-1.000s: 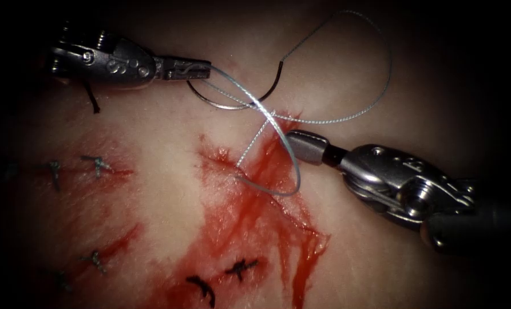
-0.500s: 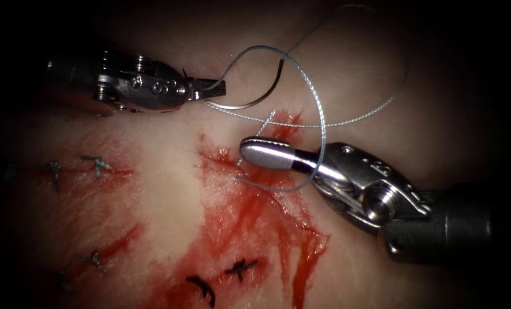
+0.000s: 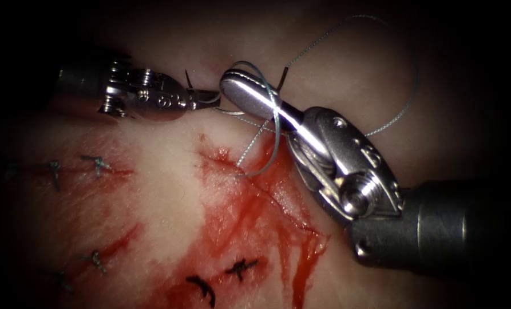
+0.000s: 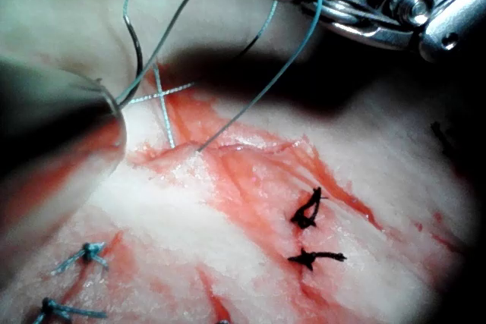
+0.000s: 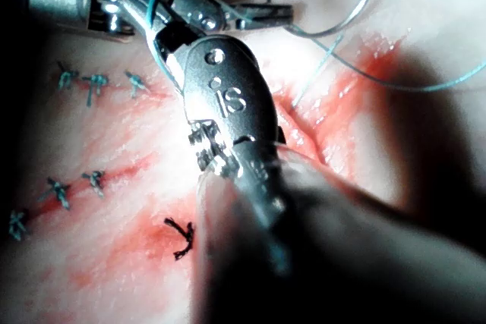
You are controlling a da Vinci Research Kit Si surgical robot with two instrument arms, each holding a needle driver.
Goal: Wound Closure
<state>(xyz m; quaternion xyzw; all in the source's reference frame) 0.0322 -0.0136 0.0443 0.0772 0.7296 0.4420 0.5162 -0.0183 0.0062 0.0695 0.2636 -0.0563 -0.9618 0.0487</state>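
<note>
Steel needle (image 3: 281, 77) gripped by left tool (image 3: 209, 97), curve lying crosswise above cut, thread (image 3: 272, 123) looped round closed, empty right tool (image 3: 238, 86).

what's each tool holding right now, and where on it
Left tool: shut on the needle near its tip end. Right tool: grips nothing; thread loops around its closed fingers.

Needle (image 3: 232, 110): thin dark curved wire, clear of tissue, lying above top of cut, largely hidden behind right tool (image 3: 249, 94); one end at left tool (image 3: 209, 97).
Thread (image 3: 275, 123): pale blue-grey, looped over right tool's closed jaws, running down into cut (image 3: 255, 183) on red-stained tissue (image 3: 169, 189); wide loop arcs off to right.
</note>
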